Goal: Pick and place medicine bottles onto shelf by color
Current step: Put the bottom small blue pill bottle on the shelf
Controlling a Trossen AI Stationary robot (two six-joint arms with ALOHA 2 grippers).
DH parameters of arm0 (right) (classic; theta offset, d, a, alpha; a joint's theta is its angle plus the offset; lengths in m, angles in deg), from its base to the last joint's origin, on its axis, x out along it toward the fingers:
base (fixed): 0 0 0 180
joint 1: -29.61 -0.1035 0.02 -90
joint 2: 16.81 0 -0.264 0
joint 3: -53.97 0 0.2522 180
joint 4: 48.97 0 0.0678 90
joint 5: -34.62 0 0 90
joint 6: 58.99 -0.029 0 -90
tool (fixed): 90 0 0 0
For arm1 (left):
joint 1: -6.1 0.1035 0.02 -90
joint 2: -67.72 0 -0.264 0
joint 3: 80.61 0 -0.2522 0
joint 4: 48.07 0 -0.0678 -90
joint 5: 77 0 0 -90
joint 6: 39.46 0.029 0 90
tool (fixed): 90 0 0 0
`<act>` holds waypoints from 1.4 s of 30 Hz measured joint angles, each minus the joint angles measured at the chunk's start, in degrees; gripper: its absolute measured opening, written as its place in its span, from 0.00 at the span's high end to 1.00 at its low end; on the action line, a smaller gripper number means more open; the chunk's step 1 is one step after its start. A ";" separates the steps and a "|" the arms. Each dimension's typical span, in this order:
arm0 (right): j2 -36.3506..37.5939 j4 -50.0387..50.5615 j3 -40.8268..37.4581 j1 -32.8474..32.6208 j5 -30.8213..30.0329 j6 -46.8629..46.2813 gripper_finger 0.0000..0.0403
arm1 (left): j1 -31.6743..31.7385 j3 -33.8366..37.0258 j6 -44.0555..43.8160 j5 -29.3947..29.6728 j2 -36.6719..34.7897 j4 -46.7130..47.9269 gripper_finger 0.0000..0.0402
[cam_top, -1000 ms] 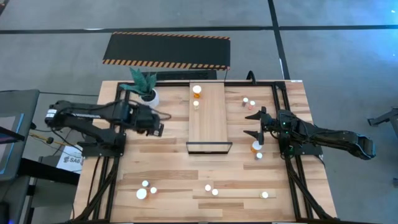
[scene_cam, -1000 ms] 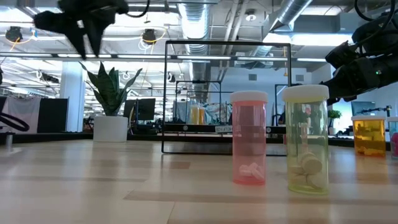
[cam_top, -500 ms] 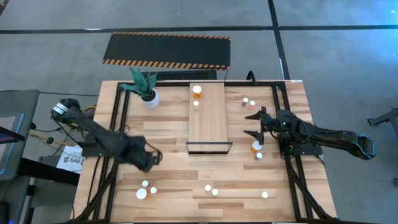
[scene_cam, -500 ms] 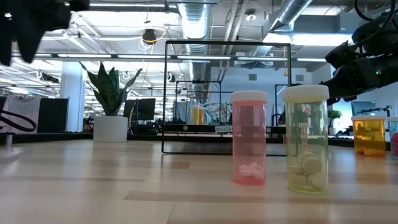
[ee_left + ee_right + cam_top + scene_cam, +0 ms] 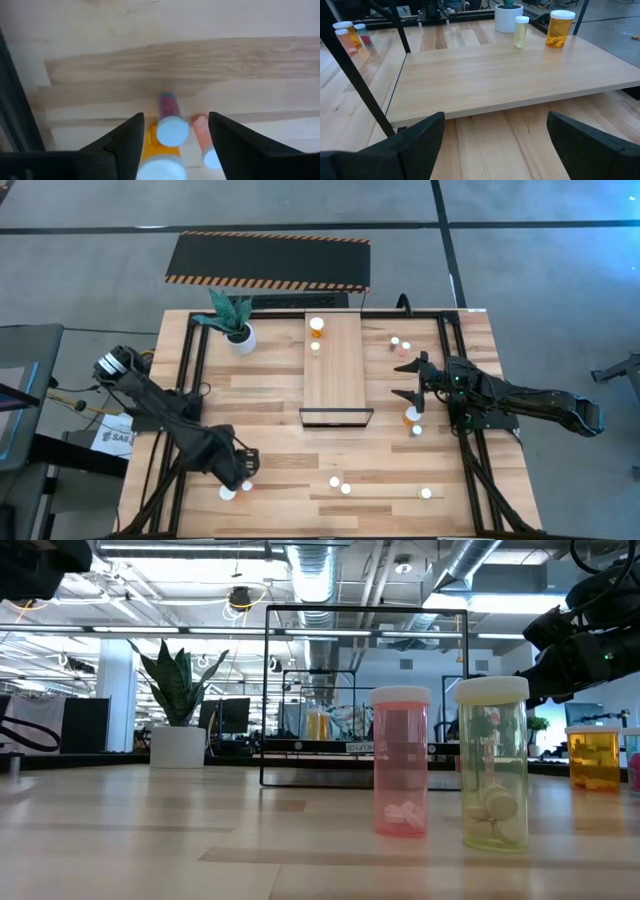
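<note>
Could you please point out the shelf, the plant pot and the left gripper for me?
shelf point(image 5: 334, 365), high view, bare middle of the board.
plant pot point(image 5: 242, 338), high view, white pot's rim.
left gripper point(image 5: 172, 142), left wrist view, midway between its fingertips.

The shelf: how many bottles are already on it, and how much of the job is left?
Done: two bottles stand on the shelf at its far end, an orange bottle and a yellowish bottle. In hand: the left gripper hovers with open fingers over a cluster of three bottles, nothing held. The right gripper waits open beside the shelf. Left: about ten bottles on the table.
</note>
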 joint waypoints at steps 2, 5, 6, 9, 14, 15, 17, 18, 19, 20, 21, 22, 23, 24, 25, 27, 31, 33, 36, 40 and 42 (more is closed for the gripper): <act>0.00 -0.02 0.00 0.00 0.00 0.00 0.07 | -0.59 0.00 -1.86 -0.11 0.34 -0.05 0.45; 0.00 -0.02 0.00 0.00 0.00 0.00 0.07 | -1.47 -0.04 -3.78 -0.12 0.86 -0.31 0.43; 0.00 -0.02 0.00 0.00 0.00 0.00 0.07 | -1.86 -0.02 -4.31 0.01 1.21 -0.62 0.42; 0.00 -0.01 0.00 0.00 0.00 0.00 0.07 | -2.54 -0.02 -5.64 0.90 2.43 -1.30 0.41; 0.00 -0.02 0.00 0.00 0.00 0.00 0.07 | -2.61 -0.02 -5.91 1.11 4.67 -3.45 0.41; 0.00 -0.02 0.00 0.00 0.00 0.00 0.07 | -2.57 0.00 -6.15 1.12 4.83 -3.55 0.41; 0.00 -0.02 0.00 0.00 0.00 0.00 0.07 | -2.53 0.00 -6.98 0.96 5.05 -4.10 0.41; 0.00 -0.03 0.00 0.00 0.00 0.00 0.07 | -2.41 0.00 -7.25 0.81 5.39 -4.57 0.41; 0.00 -0.04 0.00 0.00 0.00 0.00 0.07 | -2.39 0.00 -7.68 0.81 5.75 -4.52 0.41; 0.00 -0.03 0.00 0.00 0.00 0.00 0.07 | -2.39 0.00 -7.96 0.66 6.00 -4.31 0.41; 0.00 0.07 0.00 0.00 0.00 0.00 0.07 | -2.37 0.00 -8.09 0.60 6.40 -4.49 0.41; 0.00 0.06 0.00 0.00 0.00 0.00 0.07 | -2.37 0.00 -8.10 0.52 6.87 -4.84 0.41; 0.00 -0.02 0.00 -0.01 0.00 0.00 0.07 | -2.37 0.00 -8.17 0.50 7.38 -5.02 0.41; 0.00 -0.02 0.00 0.00 0.00 0.00 0.07 | -2.36 0.00 -8.20 0.29 7.68 -5.15 0.41; -0.01 0.00 0.00 0.00 0.00 0.00 0.07 | -2.35 0.00 -8.24 0.19 7.88 -5.35 0.41; 0.00 -0.04 0.00 0.00 0.00 0.00 0.07 | -2.35 0.00 -8.26 0.10 8.38 -5.94 0.41; 0.00 -0.02 0.00 0.00 0.00 0.00 0.07 | -2.35 0.00 -8.52 0.20 8.44 -5.73 0.42; 0.00 -0.02 0.00 0.00 0.00 0.00 0.07 | -2.35 0.00 -8.55 0.17 8.45 -5.56 0.43; 0.00 -0.02 0.00 0.00 0.00 0.00 0.07 | -2.35 0.00 -8.61 -0.05 8.45 -5.58 0.47; 0.00 -0.02 0.00 0.00 0.00 -0.02 0.07 | -2.35 0.00 -8.63 -0.11 8.45 -5.56 0.57; 0.00 -0.04 0.00 0.00 0.00 0.00 0.07 | -2.35 0.00 -8.63 -0.13 8.45 -5.53 0.62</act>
